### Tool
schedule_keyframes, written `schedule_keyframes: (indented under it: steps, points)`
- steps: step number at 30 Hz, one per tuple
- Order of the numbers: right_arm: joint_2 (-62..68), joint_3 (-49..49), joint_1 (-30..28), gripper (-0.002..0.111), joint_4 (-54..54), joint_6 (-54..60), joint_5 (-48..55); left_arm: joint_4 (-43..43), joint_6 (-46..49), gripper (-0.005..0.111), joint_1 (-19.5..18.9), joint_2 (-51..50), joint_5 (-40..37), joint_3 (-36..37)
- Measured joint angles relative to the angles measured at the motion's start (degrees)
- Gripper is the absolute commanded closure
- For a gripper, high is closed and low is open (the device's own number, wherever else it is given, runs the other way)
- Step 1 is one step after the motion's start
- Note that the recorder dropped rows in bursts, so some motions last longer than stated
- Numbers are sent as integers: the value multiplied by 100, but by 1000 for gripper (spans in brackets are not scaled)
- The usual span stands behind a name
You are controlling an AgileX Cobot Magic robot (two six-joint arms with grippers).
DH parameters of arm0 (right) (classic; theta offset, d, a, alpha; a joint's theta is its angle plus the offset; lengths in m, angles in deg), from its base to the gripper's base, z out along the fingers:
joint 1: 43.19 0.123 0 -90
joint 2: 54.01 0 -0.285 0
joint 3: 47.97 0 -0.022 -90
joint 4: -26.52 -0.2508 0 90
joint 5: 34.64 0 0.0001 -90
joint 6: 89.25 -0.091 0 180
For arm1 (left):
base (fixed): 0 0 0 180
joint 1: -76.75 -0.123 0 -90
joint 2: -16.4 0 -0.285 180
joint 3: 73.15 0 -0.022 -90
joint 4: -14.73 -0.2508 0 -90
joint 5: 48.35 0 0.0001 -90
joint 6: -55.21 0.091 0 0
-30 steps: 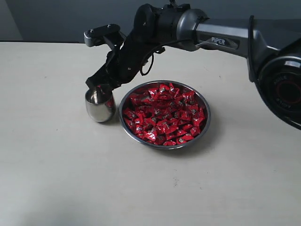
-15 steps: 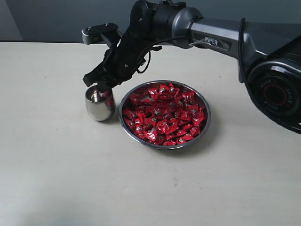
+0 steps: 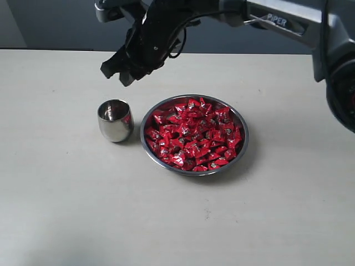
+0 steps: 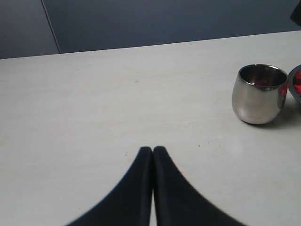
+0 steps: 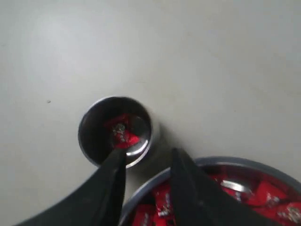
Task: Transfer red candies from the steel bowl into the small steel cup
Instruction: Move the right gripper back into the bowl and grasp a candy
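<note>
Red candies point(image 3: 194, 133): one in small steel cup point(image 3: 115, 120); R tool point(image 5: 146, 160) parted, empty; arm point(image 3: 302, 25) lbl PIPER.

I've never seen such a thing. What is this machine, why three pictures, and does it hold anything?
It is a robot with two arms, each ending in a pincer, the end effector. One camera off the arms shows a table with a steel bowl of red candies, a small steel cup beside it, and the right end effector above the cup. The other two pictures come from cameras on the wrists. The right one looks down into the cup, where a candy lies; its jaws stand apart, empty. The left end effector is shut and empty.
</note>
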Motion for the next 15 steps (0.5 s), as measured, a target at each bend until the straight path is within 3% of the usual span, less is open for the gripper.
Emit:
schedule_keyframes:
  steps: [5, 11, 15]
  points:
    - [-149, 0, -410, 74, 194, -210, 669, 0, 0, 106, 0, 0, 0, 0]
    - [-149, 0, -976, 61, 78, -247, 1326, 0, 0, 106, 0, 0, 0, 0]
    - [-187, 102, -1106, 61, -26, -208, 1401, 0, 0, 106, 0, 0, 0, 0]
